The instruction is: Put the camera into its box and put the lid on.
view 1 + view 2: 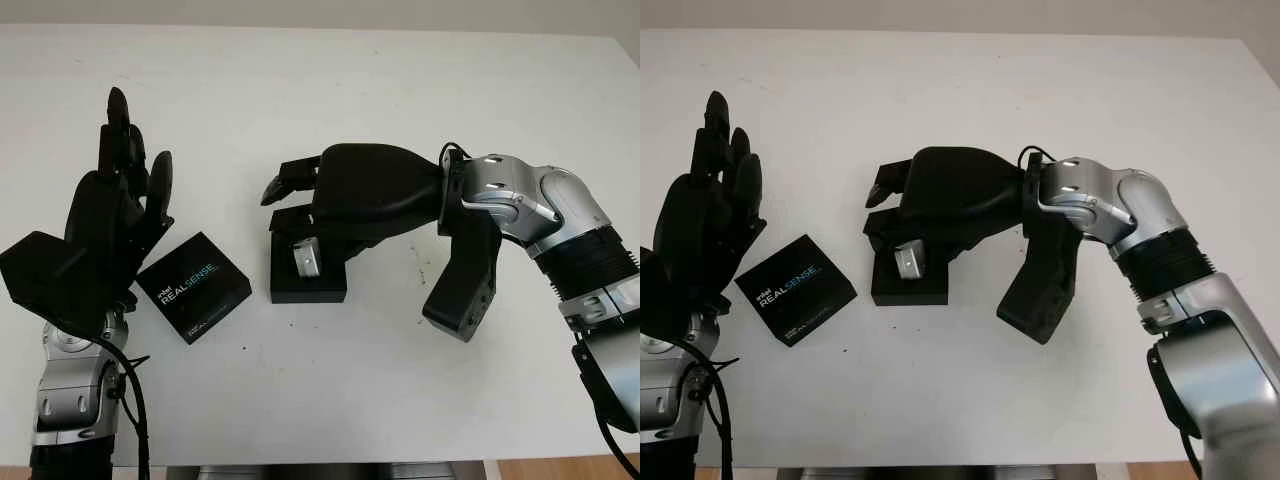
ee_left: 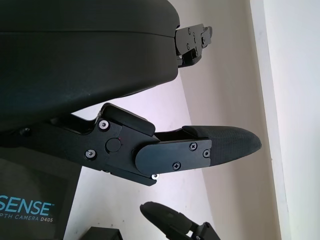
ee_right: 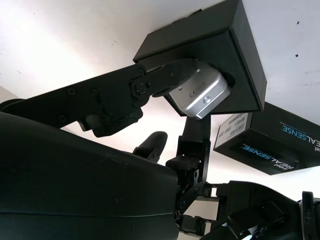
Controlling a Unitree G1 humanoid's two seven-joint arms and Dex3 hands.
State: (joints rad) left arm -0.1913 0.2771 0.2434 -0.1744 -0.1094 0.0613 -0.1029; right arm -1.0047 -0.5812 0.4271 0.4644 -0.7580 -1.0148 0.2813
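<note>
A small silver camera (image 1: 307, 257) rests in the open black box (image 1: 308, 275) at mid-counter (image 1: 330, 90), the right hand closing on it. The lid (image 1: 194, 286) lies flat left of it. The left hand (image 1: 115, 215) hovers open beside the lid.

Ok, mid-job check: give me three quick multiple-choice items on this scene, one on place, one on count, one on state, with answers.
1. Where does the lid lie?
A. On the box
B. On the table between the left hand and the box
C. In the right hand

2. How many robot hands are over the table?
A. One
B. Two
C. Three

3. What is the right hand doing?
A. Closing on the camera in the box
B. Holding the lid
C. Waiting wide open

Answers: 1 B, the lid sits beside the open left hand. 2 B, one each side. 3 A, fingers are closing on the silver camera.
</note>
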